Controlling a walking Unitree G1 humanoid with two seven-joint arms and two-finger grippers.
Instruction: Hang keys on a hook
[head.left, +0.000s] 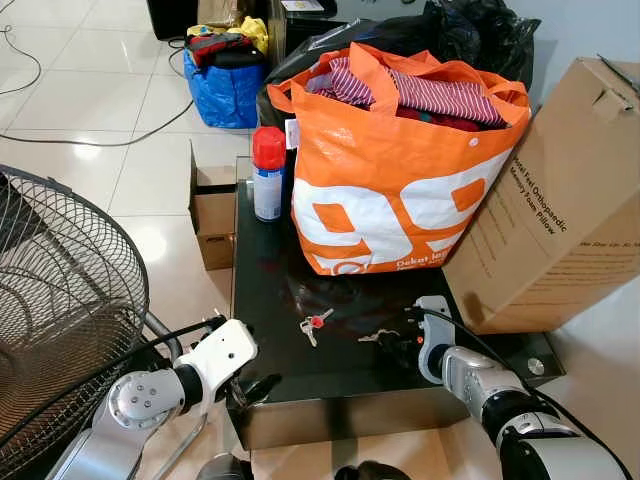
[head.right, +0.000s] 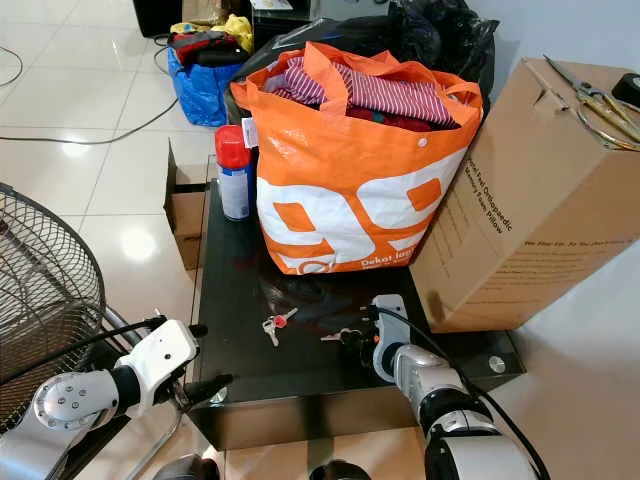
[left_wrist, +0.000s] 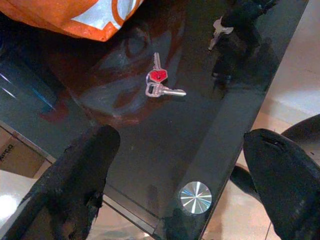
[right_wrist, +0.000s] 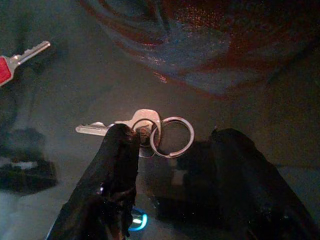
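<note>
Two sets of keys lie on the black glass table (head.left: 270, 260). A bunch with a red-headed key (head.left: 314, 323) rests near the front middle, also in the left wrist view (left_wrist: 159, 82). A silver key on a ring (right_wrist: 150, 131) lies just right of it (head.left: 375, 336). My right gripper (right_wrist: 172, 140) is down at the table, open, with the silver key and ring between its fingers; one finger (right_wrist: 117, 165) overlaps the key's head. My left gripper (left_wrist: 180, 145) is wide open over the table's front left corner (head.left: 250, 348), holding nothing.
A full orange shopping bag (head.left: 400, 170) stands behind the keys. A large cardboard box (head.left: 560, 200) leans at the right, and a red-capped spray can (head.left: 267, 175) stands at the back left. A floor fan (head.left: 60, 320) is close on the left, by a small carton (head.left: 212, 215).
</note>
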